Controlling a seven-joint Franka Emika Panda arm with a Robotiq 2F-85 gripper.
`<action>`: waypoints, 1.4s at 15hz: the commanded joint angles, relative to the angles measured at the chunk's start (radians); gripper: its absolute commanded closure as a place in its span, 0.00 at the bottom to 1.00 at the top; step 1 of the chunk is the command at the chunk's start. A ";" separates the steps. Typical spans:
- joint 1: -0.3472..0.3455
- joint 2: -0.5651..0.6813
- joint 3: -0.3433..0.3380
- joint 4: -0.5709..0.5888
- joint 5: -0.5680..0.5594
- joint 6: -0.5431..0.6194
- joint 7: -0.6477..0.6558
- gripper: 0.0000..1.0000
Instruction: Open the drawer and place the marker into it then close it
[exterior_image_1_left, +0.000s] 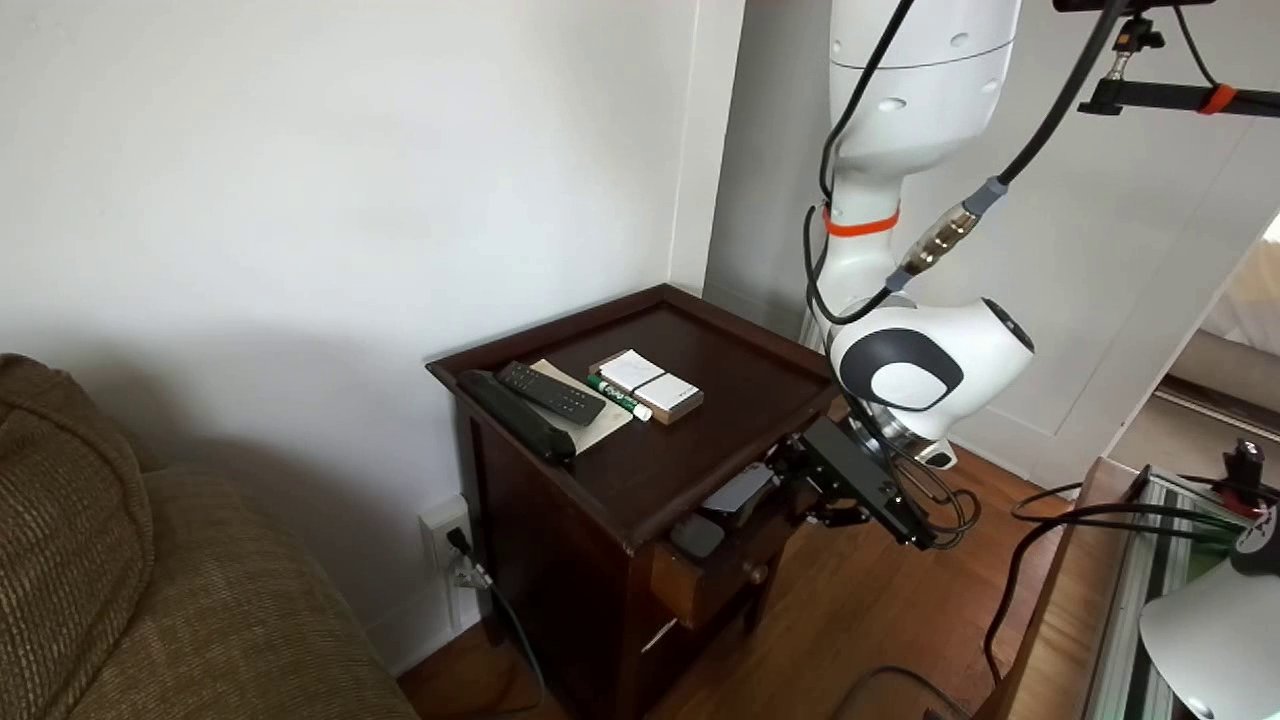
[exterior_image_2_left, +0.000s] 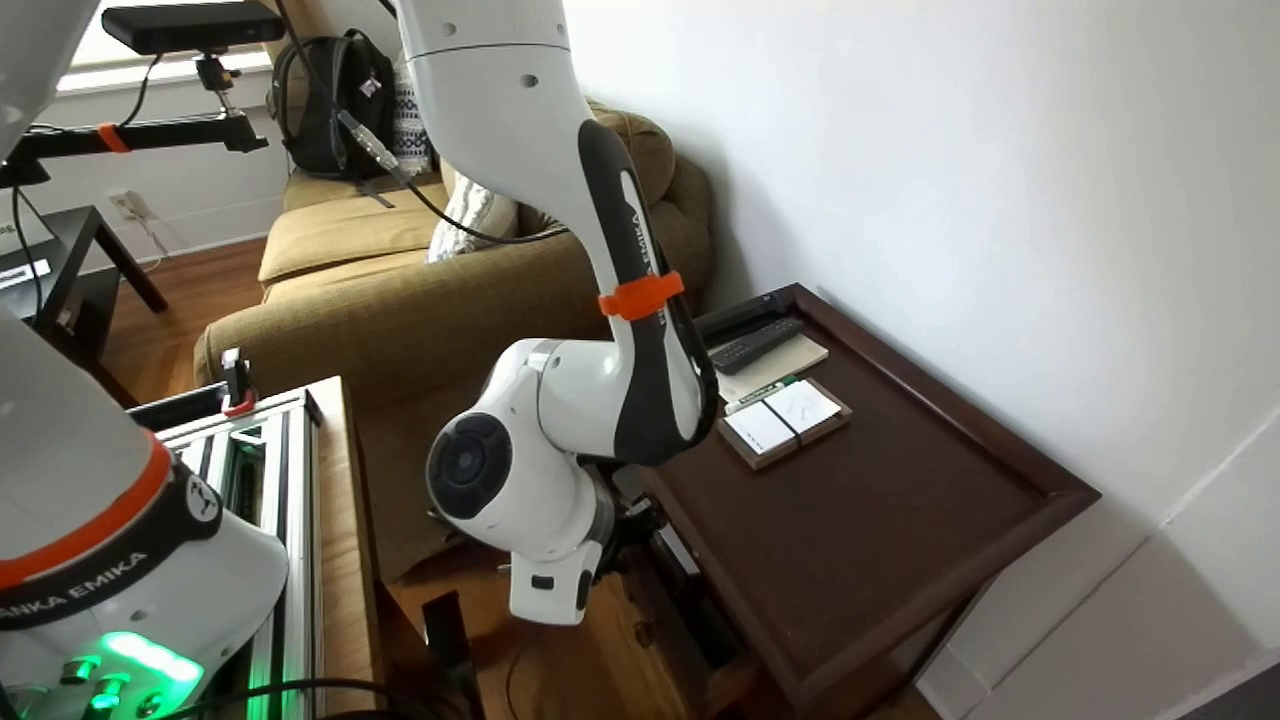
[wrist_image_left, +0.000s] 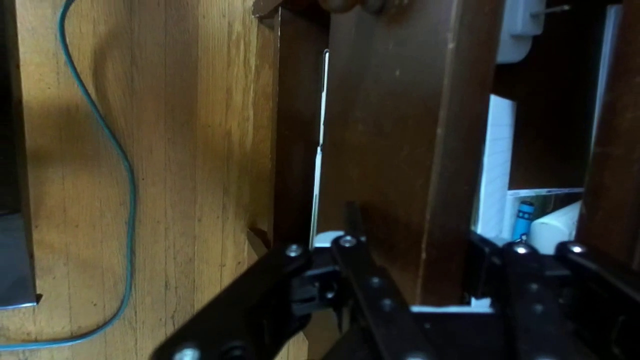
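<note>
The dark reddish-brown drawer (exterior_image_1_left: 712, 592) of the side table stands partly open. It also shows in the other exterior view (exterior_image_2_left: 655, 610), and its front panel fills the middle of the wrist view (wrist_image_left: 385, 125). The marker (exterior_image_1_left: 622, 397), green and white, lies on the tabletop against a notepad; it also shows in an exterior view (exterior_image_2_left: 760, 394) and is out of the wrist view. My gripper (wrist_image_left: 416, 232) is open, with one finger outside the drawer front and one at its inner side. It shows at the drawer's far end in an exterior view (exterior_image_1_left: 808, 490). Contact is unclear.
The notepad (exterior_image_1_left: 650, 382), a remote (exterior_image_1_left: 552, 392), a long black bar (exterior_image_1_left: 515, 415) and a card (exterior_image_1_left: 602, 430) lie on the tabletop (exterior_image_1_left: 730, 370). Papers (wrist_image_left: 497, 165) and a blue cylinder (wrist_image_left: 523, 220) are in the drawer. A wall and a sofa (exterior_image_1_left: 210, 570) flank the table.
</note>
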 joint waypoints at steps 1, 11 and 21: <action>-0.050 -0.012 0.073 -0.034 -0.129 0.080 0.061 0.90; -0.085 -0.021 0.130 -0.032 -0.323 0.194 0.258 0.92; -0.075 -0.015 0.124 -0.089 -0.287 0.157 0.226 0.92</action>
